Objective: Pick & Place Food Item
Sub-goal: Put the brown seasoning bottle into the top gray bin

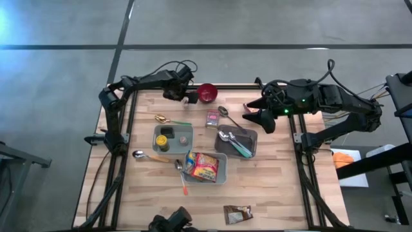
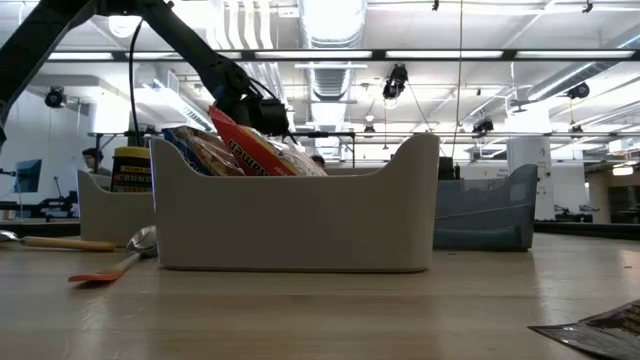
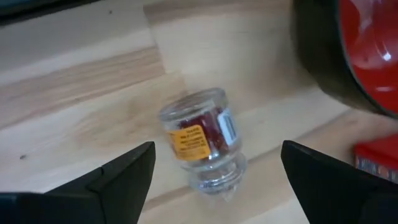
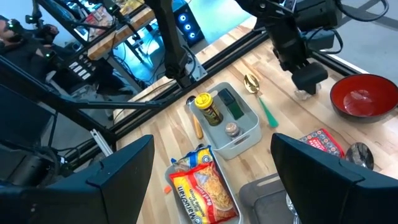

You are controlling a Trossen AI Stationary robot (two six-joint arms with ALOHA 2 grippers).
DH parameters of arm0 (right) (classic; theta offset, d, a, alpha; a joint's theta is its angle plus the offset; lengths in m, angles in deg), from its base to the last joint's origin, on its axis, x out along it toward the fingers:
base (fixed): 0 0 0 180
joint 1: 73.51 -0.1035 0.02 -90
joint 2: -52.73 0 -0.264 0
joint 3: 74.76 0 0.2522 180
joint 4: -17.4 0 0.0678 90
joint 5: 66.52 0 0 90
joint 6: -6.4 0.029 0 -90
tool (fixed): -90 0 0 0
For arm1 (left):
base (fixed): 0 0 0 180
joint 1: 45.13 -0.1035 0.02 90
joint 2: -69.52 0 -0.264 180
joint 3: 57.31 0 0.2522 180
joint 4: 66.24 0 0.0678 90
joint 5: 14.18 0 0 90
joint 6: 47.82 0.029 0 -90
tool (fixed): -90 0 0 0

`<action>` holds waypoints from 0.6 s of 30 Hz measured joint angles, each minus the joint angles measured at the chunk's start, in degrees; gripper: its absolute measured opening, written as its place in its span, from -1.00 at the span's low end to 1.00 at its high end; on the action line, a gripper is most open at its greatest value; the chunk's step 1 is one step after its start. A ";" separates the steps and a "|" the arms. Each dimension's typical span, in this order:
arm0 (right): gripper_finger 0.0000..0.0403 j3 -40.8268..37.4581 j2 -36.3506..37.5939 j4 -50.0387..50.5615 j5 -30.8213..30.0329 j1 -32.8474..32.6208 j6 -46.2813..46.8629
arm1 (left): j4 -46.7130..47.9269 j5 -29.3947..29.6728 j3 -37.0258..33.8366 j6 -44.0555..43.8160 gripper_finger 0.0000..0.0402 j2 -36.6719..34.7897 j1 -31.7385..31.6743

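Small glass jar (image 3: 203, 138) with red contents and an orange label lies on its side on the wooden table (image 1: 277, 180), at the far edge just left of a red bowl (image 1: 207, 93). Left gripper (image 1: 187, 98) hovers directly over the jar, its fingers (image 3: 124, 171) spread wide on either side without touching it. Right gripper (image 1: 252, 113) waits open above the table's far right, near a dark grey bin (image 1: 250, 138) holding spoons. A snack packet (image 1: 203, 166) fills a pale bin (image 1: 221, 173) in the middle.

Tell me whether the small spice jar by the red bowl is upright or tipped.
Tipped: the spice jar lies on its side on the table, between the open left gripper's fingers.
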 joint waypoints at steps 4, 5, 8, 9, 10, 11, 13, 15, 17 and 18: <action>0.57 0.00 0.00 0.00 0.00 0.00 -0.31 | -0.06 1.92 0.00 -2.84 0.76 0.02 0.00; 0.57 0.00 0.00 0.00 0.00 0.00 -0.44 | 0.10 2.21 0.00 -3.48 0.76 0.02 0.00; 0.57 0.00 0.00 -0.02 0.00 0.00 -1.09 | 0.24 2.80 -0.04 -4.43 0.76 0.03 0.00; 0.57 0.00 0.00 -0.02 0.00 0.00 -1.23 | 0.24 2.96 -0.04 -5.02 0.76 0.27 0.04; 0.57 0.00 0.00 -0.02 0.00 0.00 -1.26 | 0.28 2.94 -0.04 -5.40 0.76 0.48 0.04; 0.57 0.00 0.00 -0.02 0.00 0.00 -1.28 | 0.48 2.94 -0.04 -5.46 0.76 0.86 0.13; 0.57 0.00 0.00 -0.02 0.00 0.00 -1.28 | 1.07 2.90 -0.04 -5.56 0.76 1.70 0.49; 0.57 0.00 0.00 -0.02 0.00 0.00 -1.26 | 1.49 2.89 -0.04 -5.57 0.76 2.52 0.93; 0.57 0.00 0.00 -0.02 0.00 -0.36 -1.18 | 1.57 2.88 -0.04 -5.77 0.76 2.95 1.18; 0.57 0.00 0.02 -0.02 0.01 -0.53 -1.14 | 1.53 2.90 -0.04 -5.98 0.76 2.97 1.25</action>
